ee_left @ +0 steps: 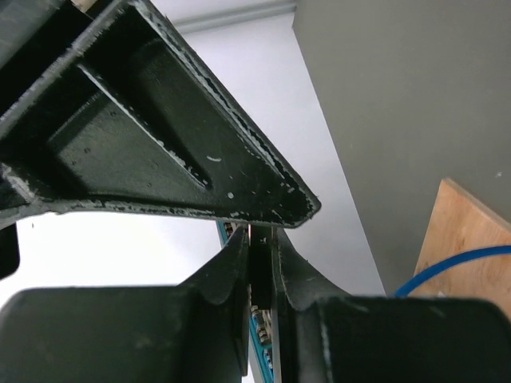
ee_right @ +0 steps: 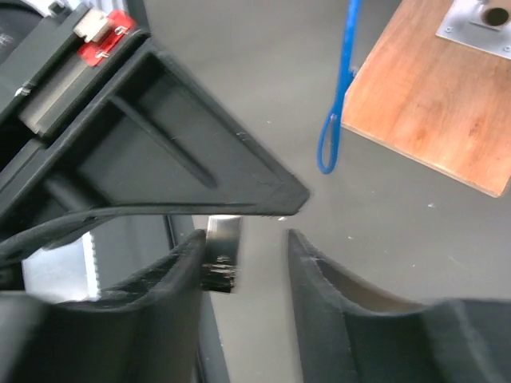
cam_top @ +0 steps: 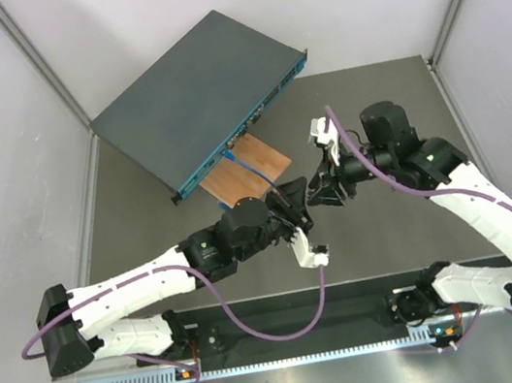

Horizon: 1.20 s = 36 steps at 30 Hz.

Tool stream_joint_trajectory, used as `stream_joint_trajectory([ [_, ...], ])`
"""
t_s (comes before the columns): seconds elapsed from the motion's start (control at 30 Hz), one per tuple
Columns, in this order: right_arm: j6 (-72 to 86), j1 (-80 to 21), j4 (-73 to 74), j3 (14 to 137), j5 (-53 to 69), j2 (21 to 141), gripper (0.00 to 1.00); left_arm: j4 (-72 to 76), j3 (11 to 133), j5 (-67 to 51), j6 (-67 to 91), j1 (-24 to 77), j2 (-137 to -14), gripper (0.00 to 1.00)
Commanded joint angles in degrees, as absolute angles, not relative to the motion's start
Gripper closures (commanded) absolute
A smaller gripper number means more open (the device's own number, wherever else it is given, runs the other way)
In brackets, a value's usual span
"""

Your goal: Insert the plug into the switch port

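The dark teal-blue switch [cam_top: 192, 104] lies at the back left, its row of ports [cam_top: 254, 118] on the long face turned toward the arms. My left gripper [cam_top: 296, 196] hovers over the mat near the table's middle, shut on the plug [ee_left: 260, 275], a thin dark piece pinched between its fingers. Tip to tip with it is my right gripper [cam_top: 320, 191]. In the right wrist view the plug [ee_right: 223, 254] shows a silver end and rests against one finger. The right gripper [ee_right: 246, 243] is open, with a gap left to the other finger.
A thin orange-brown wooden board [cam_top: 246, 173] with a metal plate [ee_right: 477, 22] lies just in front of the switch. A blue cable [ee_right: 339, 96] runs off it and loops on the grey mat. Pale walls close in both sides, and a black rail [cam_top: 289, 328] crosses the near edge.
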<state>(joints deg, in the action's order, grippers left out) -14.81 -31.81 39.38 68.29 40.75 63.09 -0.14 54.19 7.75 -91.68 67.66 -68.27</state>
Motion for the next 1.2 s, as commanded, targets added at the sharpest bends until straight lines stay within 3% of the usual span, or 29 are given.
stream_joint_trajectory([
  [0.0, -15.2, -32.8, 37.1, 69.4, 39.0, 63.0, 0.66, 3.4, 54.0, 7.4, -92.2, 68.0, -67.9, 1.00],
  [0.13, -16.4, -33.0, 38.2, 69.6, 38.5, 63.0, 0.95, 3.5, 53.8, 7.6, -91.6, 68.0, -67.9, 1.00],
  [0.17, -16.7, -33.0, 38.3, 69.5, 38.4, 62.8, 1.00, 3.5, 53.8, 7.6, -91.5, 68.0, -67.9, 1.00],
  [0.23, -17.5, -33.0, 38.8, 69.3, 38.1, 62.5, 1.00, 3.8, 53.7, 7.8, -91.2, 68.0, -67.9, 0.96],
  [0.3, -17.6, -32.9, 38.8, 68.9, 37.4, 61.8, 1.00, 4.7, 53.5, 9.0, -89.7, 68.0, -67.9, 0.80],
  [0.33, -17.4, -32.3, 38.8, 68.6, 37.0, 61.3, 1.00, 5.0, 53.7, 9.3, -88.6, 68.0, -67.8, 0.64],
  [0.47, -16.0, -29.4, 36.9, 68.3, 35.9, 59.9, 1.00, 0.4, 58.2, 9.8, -78.6, 67.9, -66.5, 0.41],
  [0.57, -15.1, -27.1, 34.3, 67.3, 35.7, 57.6, 1.00, -5.1, 60.1, 8.1, -72.1, 67.0, -65.0, 0.30],
  [0.73, -12.6, -20.6, 32.4, 68.1, 39.5, 57.1, 1.00, -9.8, 62.5, 2.8, -62.1, 62.6, -62.0, 0.25],
  [0.87, -12.1, -17.0, 31.9, 71.4, 37.8, 60.7, 1.00, -12.6, 74.2, -3.3, -36.6, 55.2, -65.7, 0.24],
  [1.03, -16.4, -17.5, 35.0, 80.0, 28.0, 69.5, 1.00, -16.3, 90.5, -12.0, -0.2, 35.6, -76.7, 0.25],
  [1.17, -18.4, -20.0, 36.8, 85.8, 20.2, 76.2, 1.00, -18.0, 99.0, -16.2, 13.2, 27.0, -82.8, 0.26],
])
